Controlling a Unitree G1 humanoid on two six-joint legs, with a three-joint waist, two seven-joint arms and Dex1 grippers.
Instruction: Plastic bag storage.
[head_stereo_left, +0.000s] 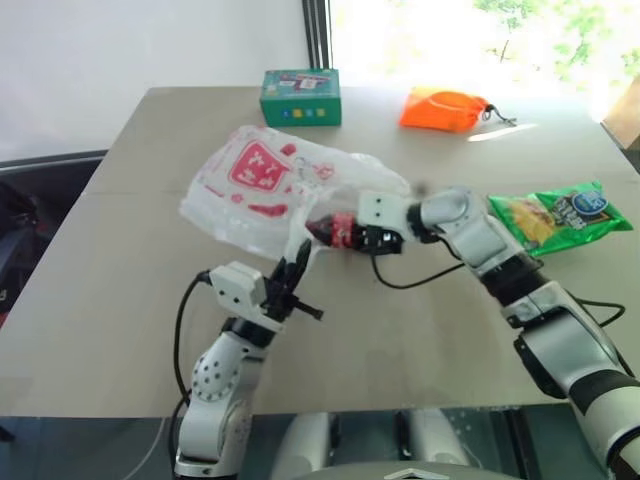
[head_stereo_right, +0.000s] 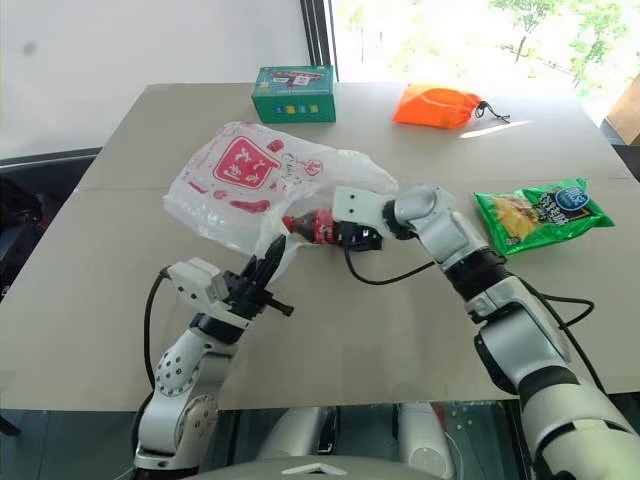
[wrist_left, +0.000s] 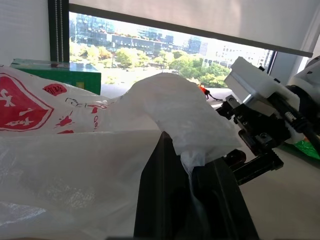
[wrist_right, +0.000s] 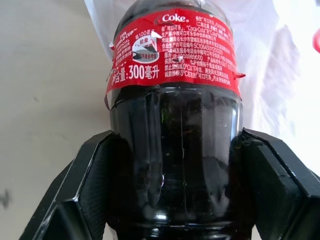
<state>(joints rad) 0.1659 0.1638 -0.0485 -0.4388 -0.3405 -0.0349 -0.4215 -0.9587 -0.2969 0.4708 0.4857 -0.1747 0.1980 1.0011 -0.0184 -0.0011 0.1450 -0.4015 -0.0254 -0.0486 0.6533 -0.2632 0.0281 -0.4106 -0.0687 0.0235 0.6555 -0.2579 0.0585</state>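
Item: plastic bag (head_stereo_left: 262, 185) — crinkly translucent film with red print, lying puffed on the table (head_stereo_left: 120, 300); its open hem is lifted toward the near edge.

Left gripper (head_stereo_left: 292, 283): fingers pressed together on the hem of the plastic bag, film pinched between them; forearm raised from the near edge, gripper angled up toward the bag mouth.

Right gripper (head_stereo_right: 345, 232): fingers spread around the base of a cola bottle (head_stereo_right: 312, 228), which is clamped on both sides and held lying over, cap end entering the bag mouth; arm reached across with the wrist bent toward the bag.

Step in hand, as judged: bottle to be slid into the bag. The hem is best kept lifted and taut — otherwise film may fold over the cap and block entry.
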